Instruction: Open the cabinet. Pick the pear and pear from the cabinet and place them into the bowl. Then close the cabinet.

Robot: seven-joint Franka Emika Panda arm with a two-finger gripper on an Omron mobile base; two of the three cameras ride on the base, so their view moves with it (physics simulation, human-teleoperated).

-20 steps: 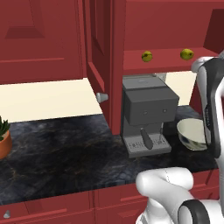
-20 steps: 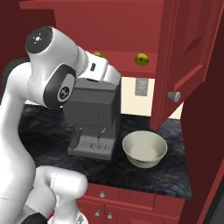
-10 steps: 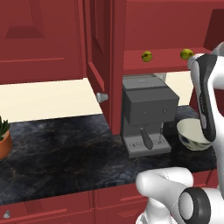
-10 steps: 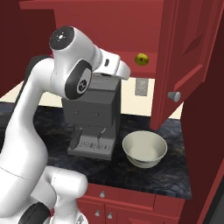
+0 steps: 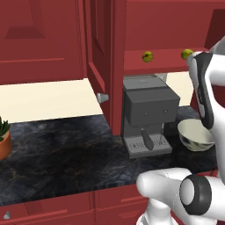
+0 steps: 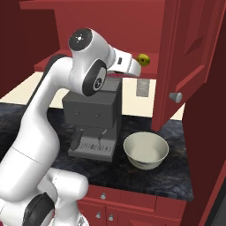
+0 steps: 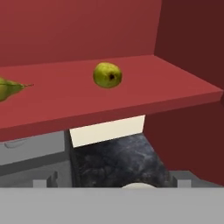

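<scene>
The cabinet (image 5: 105, 66) stood open, its two red doors swung out toward the room, the left door's round knob (image 5: 102, 97) showing in the left base view and the right door's knob (image 6: 175, 97) in the right base view. Below it ran the dark marbled counter (image 5: 61, 154), with the grey coffee machine (image 5: 147, 114) standing under the cabinet's open shelf. The white arm (image 6: 53, 128) rose and bent over the machine, its hand reaching up toward the shelf edge. The gripper itself was mostly hidden behind the wrist; its fingertips barely showed at the bottom of the hand view, apparently spread wide apart with nothing between them.

The bowl (image 6: 146, 150) sat on the counter just beside the coffee machine, on its right, upright and holding nothing. A potted plant (image 5: 3, 138) stood well apart at the counter's far left.

The two pears lay on the cabinet shelf, apart from each other: the right pear (image 7: 107, 75) ahead of the hand, the left pear (image 7: 8, 89) at the left edge of the hand view.
</scene>
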